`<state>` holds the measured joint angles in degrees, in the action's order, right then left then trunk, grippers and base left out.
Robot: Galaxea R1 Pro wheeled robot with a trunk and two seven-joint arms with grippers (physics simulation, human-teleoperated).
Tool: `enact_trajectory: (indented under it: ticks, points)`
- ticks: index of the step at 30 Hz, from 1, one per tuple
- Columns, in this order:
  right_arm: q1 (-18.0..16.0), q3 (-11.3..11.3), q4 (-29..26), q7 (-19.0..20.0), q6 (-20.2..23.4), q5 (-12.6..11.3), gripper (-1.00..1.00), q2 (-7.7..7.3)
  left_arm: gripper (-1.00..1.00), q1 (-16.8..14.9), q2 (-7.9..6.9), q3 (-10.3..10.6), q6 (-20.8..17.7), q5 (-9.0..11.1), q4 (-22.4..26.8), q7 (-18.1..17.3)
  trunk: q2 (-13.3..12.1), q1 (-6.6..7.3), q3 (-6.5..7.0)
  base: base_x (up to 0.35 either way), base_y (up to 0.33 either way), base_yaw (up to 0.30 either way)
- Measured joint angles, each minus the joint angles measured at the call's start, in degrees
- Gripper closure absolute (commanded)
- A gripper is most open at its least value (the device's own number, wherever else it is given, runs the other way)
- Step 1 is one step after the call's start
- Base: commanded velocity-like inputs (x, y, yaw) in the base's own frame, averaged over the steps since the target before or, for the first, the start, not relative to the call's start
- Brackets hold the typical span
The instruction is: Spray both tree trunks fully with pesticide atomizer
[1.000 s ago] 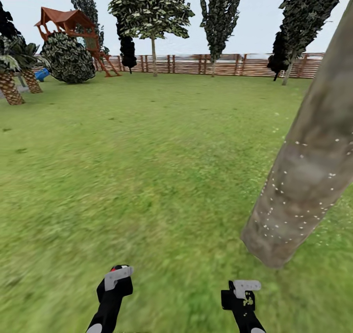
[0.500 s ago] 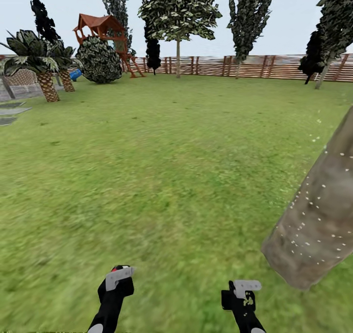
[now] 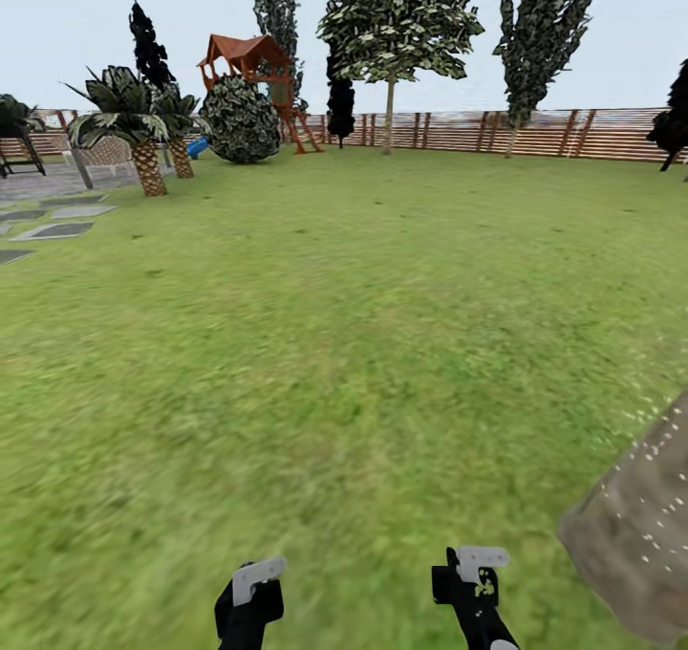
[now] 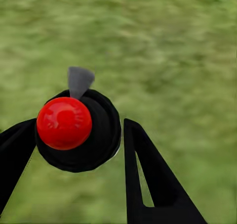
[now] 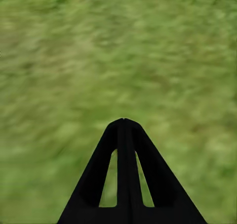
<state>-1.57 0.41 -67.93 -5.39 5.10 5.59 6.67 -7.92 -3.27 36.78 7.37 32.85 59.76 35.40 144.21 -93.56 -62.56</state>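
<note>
Left hand (image 4: pixel 79 135) clamped on the pesticide atomizer (image 4: pixel 74 130) — right hand (image 5: pixel 123 122) pressed closed — above the lawn (image 3: pixel 334 344).

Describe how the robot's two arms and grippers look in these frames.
Both arms are black. In the head view the left gripper and right gripper each end in flat grey-white finger pieces on black bodies; the right one bears small yellowish marks. In the wrist views the fingers are black, tapered, with long cut-out slots. No cables show.

Green lawn (image 3: pixel 363 325) fills ground. Speckled tree trunk (image 3: pixel 635 535) rises near right. Grey paving slabs (image 3: pixel 57 231) far left. Palms (image 3: pixel 143 143), round bush (image 3: pixel 241 120) far left.
</note>
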Motion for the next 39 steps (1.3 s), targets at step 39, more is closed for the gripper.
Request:
enact_trajectory:
  ticks: [39]
  points:
    - [0.0, -0.1, 0.0, 0.2, -0.1, 0.0, 1.00, -0.04, 1.00, -0.1, -0.34, -0.3, -0.5, -0.2, -0.5, -0.3, 0.0, 0.00, 0.01, 0.333, 0.000, -0.005]
